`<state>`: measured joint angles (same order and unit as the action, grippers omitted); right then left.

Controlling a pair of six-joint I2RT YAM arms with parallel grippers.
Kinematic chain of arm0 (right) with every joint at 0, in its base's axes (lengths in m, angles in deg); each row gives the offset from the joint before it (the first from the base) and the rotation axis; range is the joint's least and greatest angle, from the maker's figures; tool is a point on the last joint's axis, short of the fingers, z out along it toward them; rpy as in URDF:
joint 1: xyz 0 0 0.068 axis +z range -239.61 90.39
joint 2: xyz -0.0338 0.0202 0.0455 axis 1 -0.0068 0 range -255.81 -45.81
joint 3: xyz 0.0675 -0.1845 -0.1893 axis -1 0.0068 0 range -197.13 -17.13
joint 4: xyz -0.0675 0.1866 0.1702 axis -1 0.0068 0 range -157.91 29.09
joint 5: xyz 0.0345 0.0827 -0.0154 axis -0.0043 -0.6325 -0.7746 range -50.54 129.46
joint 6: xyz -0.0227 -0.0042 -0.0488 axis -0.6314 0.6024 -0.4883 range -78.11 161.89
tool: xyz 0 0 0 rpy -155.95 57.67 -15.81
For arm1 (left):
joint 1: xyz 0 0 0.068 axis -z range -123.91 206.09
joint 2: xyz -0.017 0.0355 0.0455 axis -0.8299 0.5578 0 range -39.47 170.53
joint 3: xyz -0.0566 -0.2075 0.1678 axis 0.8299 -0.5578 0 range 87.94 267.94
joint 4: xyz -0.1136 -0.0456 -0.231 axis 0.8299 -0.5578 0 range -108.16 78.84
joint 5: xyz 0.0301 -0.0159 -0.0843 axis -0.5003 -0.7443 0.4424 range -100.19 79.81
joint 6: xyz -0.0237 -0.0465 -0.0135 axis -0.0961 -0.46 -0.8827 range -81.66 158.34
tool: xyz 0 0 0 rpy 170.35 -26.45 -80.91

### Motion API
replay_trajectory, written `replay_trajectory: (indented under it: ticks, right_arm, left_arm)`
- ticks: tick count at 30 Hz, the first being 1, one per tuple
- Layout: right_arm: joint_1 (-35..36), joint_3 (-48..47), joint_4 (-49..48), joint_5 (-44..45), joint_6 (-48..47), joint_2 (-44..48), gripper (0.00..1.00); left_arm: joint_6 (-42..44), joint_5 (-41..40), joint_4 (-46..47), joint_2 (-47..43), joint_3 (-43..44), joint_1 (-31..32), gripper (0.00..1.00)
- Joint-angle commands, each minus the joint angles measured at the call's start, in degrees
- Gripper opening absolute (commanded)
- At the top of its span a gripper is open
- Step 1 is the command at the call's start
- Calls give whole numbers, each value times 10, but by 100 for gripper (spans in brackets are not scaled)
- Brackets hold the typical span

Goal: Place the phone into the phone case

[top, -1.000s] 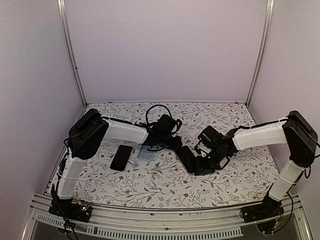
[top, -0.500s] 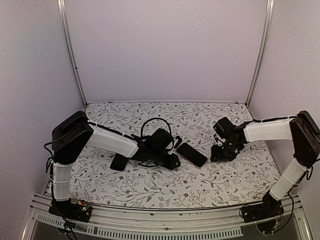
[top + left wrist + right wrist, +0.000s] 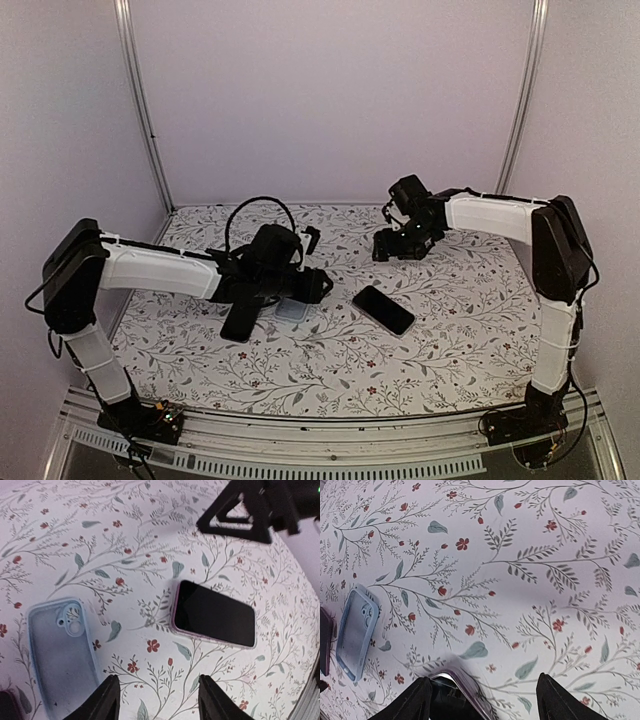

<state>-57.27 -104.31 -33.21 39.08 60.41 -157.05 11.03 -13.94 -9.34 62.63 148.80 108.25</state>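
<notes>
The phone [image 3: 383,309] lies flat and screen up on the table [image 3: 450,350], just right of the pale blue phone case [image 3: 62,655], already set in a clear case. The left gripper [image 3: 160,700] and right gripper [image 3: 485,700] hover, jaws parted, holding nothing.
</notes>
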Motion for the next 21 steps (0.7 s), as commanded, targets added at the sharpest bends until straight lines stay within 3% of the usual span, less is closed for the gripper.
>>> replay_trajectory:
  ticks: [1, 8, 13, 21]
  right_arm:
    - [5, -70, 36, -71, -38, -106, 71]
    - [35, -117, 44, -123, -40, -175, 64]
    - [79, -129, 64, -160, -50, -214, 52]
    - [128, -21, 76, -168, -58, -137, 46]
  left_arm:
    - [5, -39, 5, -28, -14, -16, 57]
    - [0, -40, -5, -26, -16, -23, 57]
    - [-1, -45, -9, -27, -18, -23, 57]
    - [9, -58, -11, -44, -45, -27, 57]
